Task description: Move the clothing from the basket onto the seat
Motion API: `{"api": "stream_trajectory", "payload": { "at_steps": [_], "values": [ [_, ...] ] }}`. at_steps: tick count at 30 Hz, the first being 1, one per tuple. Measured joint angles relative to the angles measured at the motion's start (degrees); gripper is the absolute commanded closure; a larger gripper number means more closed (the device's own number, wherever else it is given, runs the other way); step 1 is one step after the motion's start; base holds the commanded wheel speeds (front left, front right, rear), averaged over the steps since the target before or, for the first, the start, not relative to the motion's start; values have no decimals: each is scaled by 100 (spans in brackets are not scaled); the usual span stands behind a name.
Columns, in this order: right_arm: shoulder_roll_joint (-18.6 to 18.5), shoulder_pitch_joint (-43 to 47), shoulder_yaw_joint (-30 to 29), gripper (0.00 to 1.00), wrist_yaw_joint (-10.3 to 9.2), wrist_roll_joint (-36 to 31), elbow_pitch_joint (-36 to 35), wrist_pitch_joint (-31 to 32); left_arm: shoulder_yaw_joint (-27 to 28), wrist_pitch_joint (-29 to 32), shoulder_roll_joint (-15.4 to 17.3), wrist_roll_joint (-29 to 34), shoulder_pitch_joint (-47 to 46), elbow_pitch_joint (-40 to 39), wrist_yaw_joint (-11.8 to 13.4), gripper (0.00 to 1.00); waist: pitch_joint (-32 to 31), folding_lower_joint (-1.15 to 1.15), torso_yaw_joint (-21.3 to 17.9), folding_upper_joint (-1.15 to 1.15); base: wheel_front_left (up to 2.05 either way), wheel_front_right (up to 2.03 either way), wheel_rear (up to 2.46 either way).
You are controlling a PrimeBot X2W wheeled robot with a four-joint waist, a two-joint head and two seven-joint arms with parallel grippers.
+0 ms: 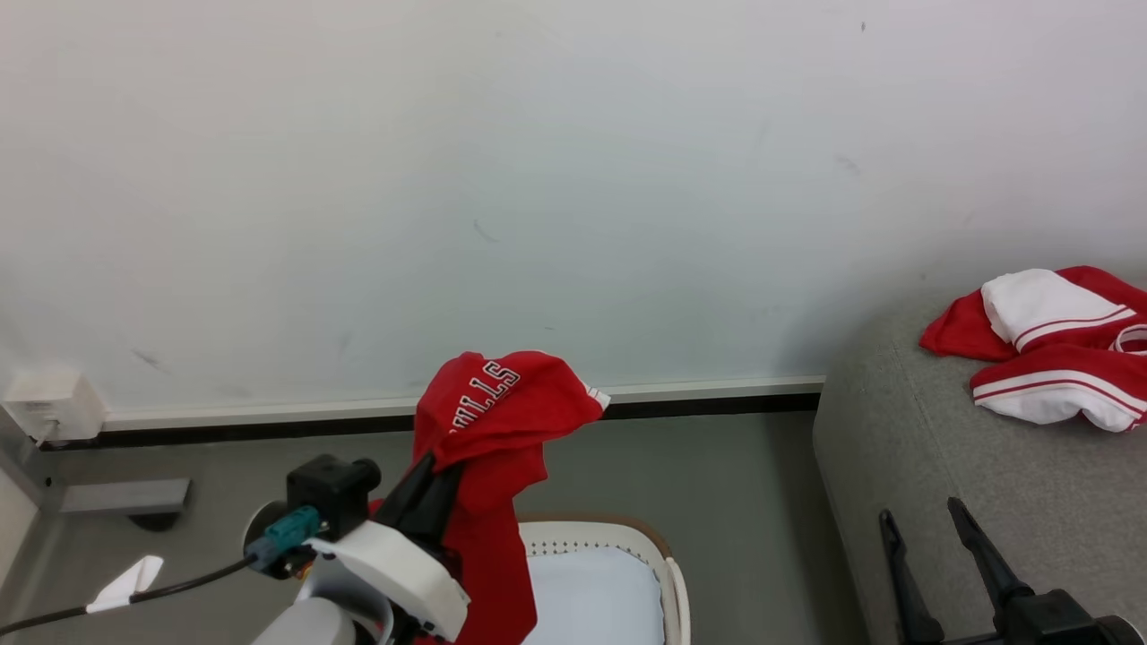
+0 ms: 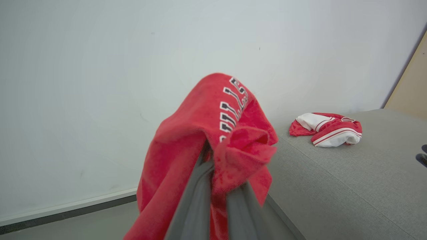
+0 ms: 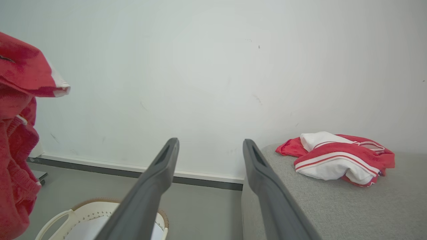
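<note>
Dark fingers of the left pincer point(image 1: 430, 482) are clamped shut on a red jersey point(image 1: 497, 403). It is pinched at a bunched fold, so the cloth drapes over the fingertips and hangs below them. White block lettering is noted on the top fold.

The basket point(image 1: 661, 560) is placed directly beneath the left pincer. The jersey is raised above its brown rim, with the lower end lost behind the arm; the lift is judged to keep the cloth from snagging during the carry. White lining is seen inside, with no further clothing in the part shown.

The right pincer point(image 1: 920, 512) is held wide open and empty, low over the near edge of the seat point(image 1: 941, 448), judged clear of the carry path. Beyond its fingertips a red-and-white garment point(image 1: 1048, 354) is laid in a heap on the seat; one piece is judged delivered.

- Head view: the jersey's hang over the basket is given.
- Left wrist view: the pinch itself is added, fingers buried in cloth, with the seat off to the right.
- Right wrist view: the basket's looped side handle and perforated wall are added.
</note>
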Motion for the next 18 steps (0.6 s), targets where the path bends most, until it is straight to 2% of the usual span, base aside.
{"api": "stream_trajectory", "payload": {
  "at_steps": [8, 18],
  "values": [
    [-2, -11, 572, 0, 0, 88, -30, 0, -11, 227, 137, -11, 114, -748, 189, 100, -77, 2, 121, 0, 0, 0, 0],
    [-75, -614, 2485, 0, 0, 556, 12, 0, -198, 471, 85, -18, 119, -1541, 256, 100, -32, 3, 144, 0, 0, 0, 0]
  ]
}}
